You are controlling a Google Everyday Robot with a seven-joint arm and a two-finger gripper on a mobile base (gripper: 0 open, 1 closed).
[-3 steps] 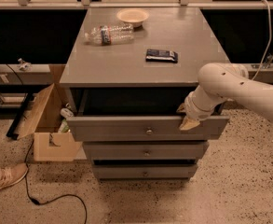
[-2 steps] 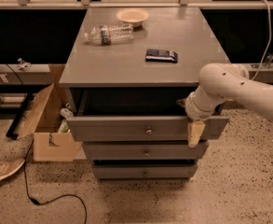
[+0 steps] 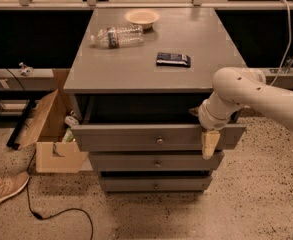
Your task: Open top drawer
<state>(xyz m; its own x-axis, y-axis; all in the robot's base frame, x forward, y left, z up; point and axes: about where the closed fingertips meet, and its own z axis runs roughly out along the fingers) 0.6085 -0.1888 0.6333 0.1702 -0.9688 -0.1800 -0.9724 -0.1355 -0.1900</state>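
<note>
The top drawer [image 3: 136, 136] is a grey wooden drawer with a small round metal knob [image 3: 159, 140] at its centre. It stands pulled out of the grey cabinet [image 3: 136, 69], with a dark gap behind its front. My gripper [image 3: 209, 143] hangs at the right end of the drawer front, one cream finger [image 3: 210, 145] pointing down over the front face, the other behind it at the drawer's opening. The white arm [image 3: 256, 96] comes in from the right. Two narrower grey drawers [image 3: 156, 162] sit below, pulled out a little.
On the cabinet top lie a plastic bottle [image 3: 117, 35], a small bowl [image 3: 142, 17] and a dark flat packet [image 3: 173, 59]. An open cardboard box [image 3: 51, 134] stands on the floor at the left. A shoe [image 3: 3, 189] and a black cable [image 3: 61, 214] are on the floor.
The gripper's fingers have opened wide, one over the front and one behind it. The shoe at the lower left has shifted. The drawer stays pulled out.
</note>
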